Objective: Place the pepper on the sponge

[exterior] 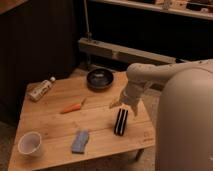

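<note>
The pepper (pixel 72 107), slim and orange-red, lies on the wooden table (pixel 55 125) left of centre. The blue-grey sponge (pixel 80 141) lies flat near the table's front edge, below and slightly right of the pepper. My gripper (pixel 121 104) hangs at the end of the white arm over the right part of the table, just above a black ridged block (pixel 121 122) and well right of the pepper.
A dark bowl (pixel 100 79) sits at the back of the table. A small bottle (pixel 41 89) lies at the back left corner. A white cup (pixel 30 144) stands at the front left corner. My white body (pixel 185 125) fills the right side.
</note>
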Robot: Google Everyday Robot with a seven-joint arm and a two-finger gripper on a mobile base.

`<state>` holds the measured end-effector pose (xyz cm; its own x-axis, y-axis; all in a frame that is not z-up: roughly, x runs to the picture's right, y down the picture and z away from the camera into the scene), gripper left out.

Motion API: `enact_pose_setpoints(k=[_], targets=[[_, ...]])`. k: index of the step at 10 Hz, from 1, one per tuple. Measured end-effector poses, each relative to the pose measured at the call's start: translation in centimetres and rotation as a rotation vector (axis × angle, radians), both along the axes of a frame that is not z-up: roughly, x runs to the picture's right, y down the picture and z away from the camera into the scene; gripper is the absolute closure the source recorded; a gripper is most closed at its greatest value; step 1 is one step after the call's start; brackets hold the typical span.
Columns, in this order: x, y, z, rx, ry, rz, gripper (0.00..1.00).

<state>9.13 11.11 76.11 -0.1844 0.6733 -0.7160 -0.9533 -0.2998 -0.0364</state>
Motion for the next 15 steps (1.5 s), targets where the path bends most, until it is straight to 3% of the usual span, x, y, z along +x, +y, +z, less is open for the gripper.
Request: enact_pose_setpoints(k=[5,7,10,11,13,15], targets=[[-0.1,-0.2,-0.1,0.008,-0.004,-0.003,0.2],[-1.2,-1.4,-0.7,0.093,-0.124,-0.072,0.2],[-2.7,-2.2,-2.5,0.222,-0.337,-0.277,0.2],[-3.2,-2.4,-2.9,0.247,-0.38,-0.319,0.2],[-3.7,-2.5,-3.2,0.27,-0.416,-0.357,0.2],[-3.8,-2.7,-3.1,0.28,-0.417,-0.369,0.2]])
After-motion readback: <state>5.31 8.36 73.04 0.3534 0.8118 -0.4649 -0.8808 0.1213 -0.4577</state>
